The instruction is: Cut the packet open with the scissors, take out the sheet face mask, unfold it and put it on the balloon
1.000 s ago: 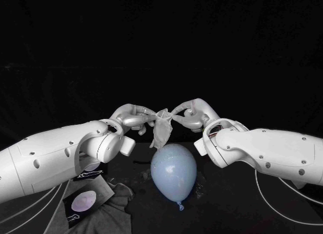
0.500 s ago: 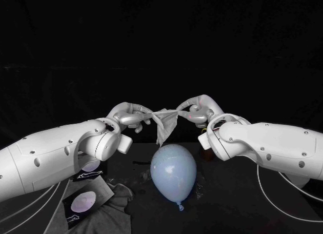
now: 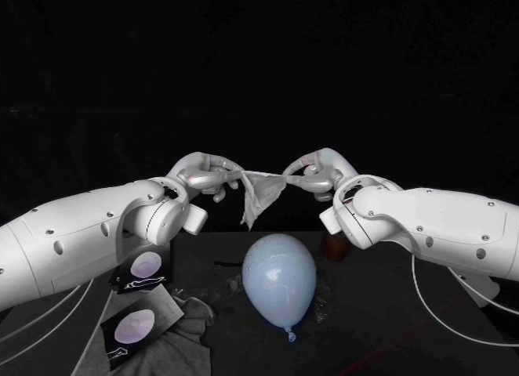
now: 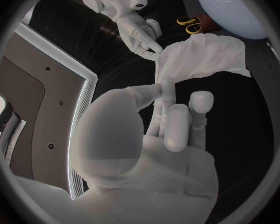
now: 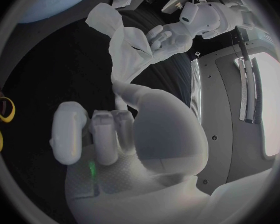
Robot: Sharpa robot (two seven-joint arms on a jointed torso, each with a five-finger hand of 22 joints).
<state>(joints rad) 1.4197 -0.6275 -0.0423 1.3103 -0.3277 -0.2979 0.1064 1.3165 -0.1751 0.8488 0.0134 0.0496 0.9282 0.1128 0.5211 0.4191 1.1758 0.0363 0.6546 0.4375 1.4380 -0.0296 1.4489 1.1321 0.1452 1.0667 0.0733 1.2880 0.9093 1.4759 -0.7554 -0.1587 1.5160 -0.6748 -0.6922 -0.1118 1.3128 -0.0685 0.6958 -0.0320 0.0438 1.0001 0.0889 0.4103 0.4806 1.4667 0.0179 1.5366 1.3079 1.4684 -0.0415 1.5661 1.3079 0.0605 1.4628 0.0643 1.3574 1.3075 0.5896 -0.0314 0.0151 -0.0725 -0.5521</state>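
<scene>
Both hands hold the white sheet mask point(image 3: 259, 196) in the air above the pale blue balloon point(image 3: 280, 277). My left hand point(image 3: 205, 175) pinches its left top corner and my right hand point(image 3: 313, 175) pinches the right one. The mask's top edge is stretched between them while the rest hangs down crumpled. In the left wrist view the mask point(image 4: 202, 57) spreads between my fingers point(image 4: 167, 92) and the right hand point(image 4: 137, 27), with the balloon point(image 4: 233, 10) beyond. In the right wrist view the mask point(image 5: 124, 50) runs from my thumb to the left hand point(image 5: 171, 35). Yellow-handled scissors point(image 4: 189, 24) stand in a brown container.
Two dark packets printed with a pale oval lie at the left, one point(image 3: 144, 269) behind the other point(image 3: 133, 327). A grey crumpled cloth point(image 3: 190, 329) lies beside them. A small brown object point(image 3: 334, 244) stands right of the balloon, under my right arm.
Both hands have drawn apart. The mask's top edge is now pulled out wider between them.
</scene>
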